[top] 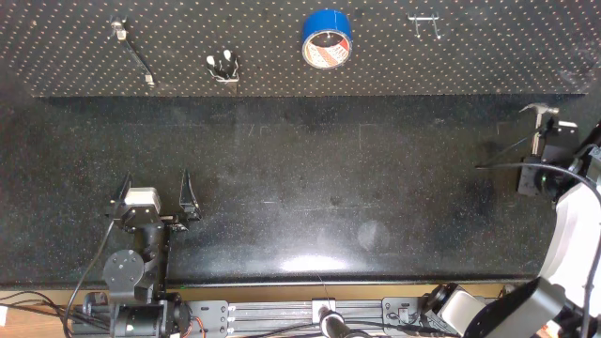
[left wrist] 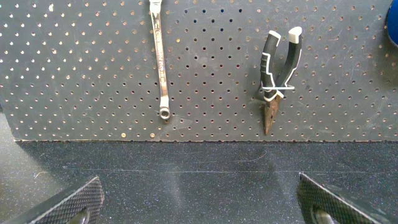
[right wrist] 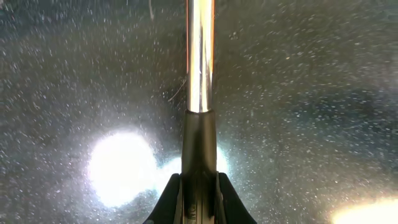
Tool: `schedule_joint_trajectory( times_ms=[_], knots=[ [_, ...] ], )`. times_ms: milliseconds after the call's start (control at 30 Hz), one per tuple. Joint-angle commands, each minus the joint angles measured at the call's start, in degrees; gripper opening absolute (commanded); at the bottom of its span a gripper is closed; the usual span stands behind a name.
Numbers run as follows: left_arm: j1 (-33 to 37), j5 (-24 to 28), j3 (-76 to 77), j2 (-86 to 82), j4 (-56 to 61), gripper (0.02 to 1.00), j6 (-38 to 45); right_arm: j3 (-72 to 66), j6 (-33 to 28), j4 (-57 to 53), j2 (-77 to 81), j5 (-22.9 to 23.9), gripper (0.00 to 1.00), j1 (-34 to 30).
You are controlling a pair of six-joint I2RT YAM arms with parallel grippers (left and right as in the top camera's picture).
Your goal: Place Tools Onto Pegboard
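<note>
Black perforated pegboard (top: 263, 56) stands along the far edge of the desk (top: 310, 169). On the pegboard hang a wrench (left wrist: 160, 59), pliers (left wrist: 277, 74) and a blue tape roll (top: 327, 39), with a wire hook (top: 425, 26) toward its right end. The hammer (right wrist: 200, 56) is off the pegboard, just in front of its right end. The right gripper (right wrist: 200, 190) has its jaws clamped on the hammer's dark grip. The left gripper (top: 155, 183) sits well in front of the pegboard, facing the wrench and pliers, jaws spread wide apart.
</note>
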Motion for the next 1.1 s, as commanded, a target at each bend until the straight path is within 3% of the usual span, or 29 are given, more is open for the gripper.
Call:
schedule_joint_trajectory(
  times_ms=[33, 200, 567, 767, 867, 1100],
  knots=[
    [0.3, 0.2, -0.1, -0.5, -0.4, 0.996, -0.9, -0.1, 1.9, 3.3, -2.5, -0.9, 0.075, -0.4],
    [0.3, 0.2, -0.1, -0.5, -0.4, 0.996, -0.9, -0.1, 13.7, 7.4, -6.6, -1.9, 0.075, 0.7],
    [0.3, 0.2, -0.1, -0.5, -0.4, 0.996, -0.9, -0.1, 29.2, 8.2, -14.7, -1.8, 0.075, 13.0],
    [0.3, 0.2, -0.1, -0.5, -0.4, 0.996, -0.9, 1.2, 30.0, 10.8, -18.4, -1.1, 0.075, 21.1],
    [0.3, 0.2, -0.1, -0.5, -0.4, 0.996, -0.9, 3.0, 29.9, 12.9, -18.9, 1.6, 0.075, 24.9],
    [0.3, 0.2, -0.1, -0.5, -0.4, 0.996, -0.9, 5.2, 32.3, 19.6, -18.6, 4.2, 0.075, 29.7]
  ],
)
